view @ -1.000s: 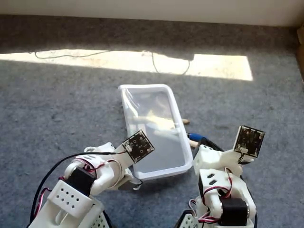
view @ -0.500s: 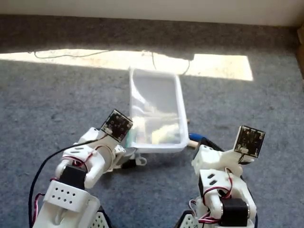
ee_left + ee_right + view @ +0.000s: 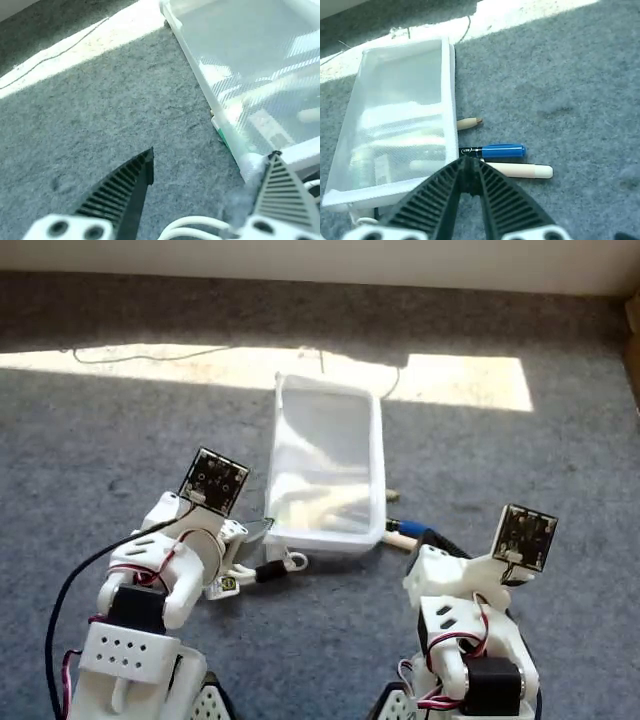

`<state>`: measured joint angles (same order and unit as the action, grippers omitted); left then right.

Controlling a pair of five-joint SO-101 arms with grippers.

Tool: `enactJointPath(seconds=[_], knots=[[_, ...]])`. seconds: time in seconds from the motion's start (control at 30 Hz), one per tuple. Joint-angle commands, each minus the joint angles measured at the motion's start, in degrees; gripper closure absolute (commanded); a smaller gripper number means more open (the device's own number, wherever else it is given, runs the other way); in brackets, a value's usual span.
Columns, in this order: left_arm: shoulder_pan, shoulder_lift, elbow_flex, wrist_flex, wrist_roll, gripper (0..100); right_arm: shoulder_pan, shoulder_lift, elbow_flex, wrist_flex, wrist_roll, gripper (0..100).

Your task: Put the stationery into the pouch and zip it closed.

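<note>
Grey carpet lies under everything, with a band of sunlight (image 3: 200,368) across its far side and one thin cable (image 3: 150,356) lying in it.

The left gripper (image 3: 212,154) has its two ribbed fingers spread wide. One tip is against the near corner of the pouch (image 3: 260,75) and the other is over bare carpet. The right gripper (image 3: 470,161) has its fingers pressed together on nothing and hangs just short of the loose stationery.

There is one pouch, of translucent white mesh. It lies flat in the middle of the floor, and in the high view its long axis runs from 12 to 6 o'clock. Pale items show through its wall, but I cannot count them.

Three pieces lie outside at its 4 o'clock, roughly parallel: a wooden pencil (image 3: 469,123) against the pouch's edge, a blue pen (image 3: 492,150) and a cream marker (image 3: 520,171). The right wrist view shows the pen and marker at length but only the pencil's tip, while from overhead the right arm covers only the far ends of the pen and marker. The high view adds the zip pull (image 3: 285,565), trailing off the pouch's 7 o'clock corner beside the left gripper.

Of the two arms, the left leans forward from 7 o'clock of the high view, wrist aimed toward 1 o'clock. The right sits folded at 5 o'clock.
</note>
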<state>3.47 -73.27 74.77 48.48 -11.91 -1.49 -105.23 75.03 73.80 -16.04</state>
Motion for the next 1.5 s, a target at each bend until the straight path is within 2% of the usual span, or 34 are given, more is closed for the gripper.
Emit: enactJointPath(seconds=[0.0, 0.13, 0.27, 0.47, 0.7, 0.87, 1.07, 1.23, 1.33, 1.47], knots=[[-0.66, 0.48, -10.77, 9.49, 0.35, 68, -0.48, 0.04, -0.31, 0.04, -0.62, 99.4], [-0.75, 0.48, -15.34, 14.15, -3.34, 68, -0.48, 0.04, -0.22, 0.04, -0.62, 99.4], [-3.12, 1.98, -16.31, 14.42, -6.77, 68, -0.48, 0.04, -0.22, 0.13, -0.62, 99.4], [-9.36, 21.76, -24.13, 13.27, -10.37, 68, -0.48, 0.04, -0.22, 0.13, -0.62, 99.4], [-11.21, 41.89, -34.07, 13.45, -14.59, 68, -0.48, 0.04, -0.22, 0.13, -0.62, 99.4], [-10.77, 50.95, -35.47, 12.92, -15.65, 68, -0.48, 0.04, -0.22, 0.13, -0.62, 99.4], [-11.12, 59.12, -35.47, 7.12, -15.74, 68, -0.48, 0.04, -0.13, 0.13, -0.62, 99.4], [-10.77, 62.73, -35.47, 7.12, -15.82, 69, -0.48, 0.04, 1.63, 0.13, -0.62, 99.4], [-10.59, 63.43, -35.47, 10.81, -17.67, 70, -0.48, 0.04, 1.63, 0.13, -0.62, 99.4], [-6.20, 63.34, -35.38, 19.78, -22.59, 79, -0.48, 0.04, 1.54, 0.13, -0.62, 99.4]])
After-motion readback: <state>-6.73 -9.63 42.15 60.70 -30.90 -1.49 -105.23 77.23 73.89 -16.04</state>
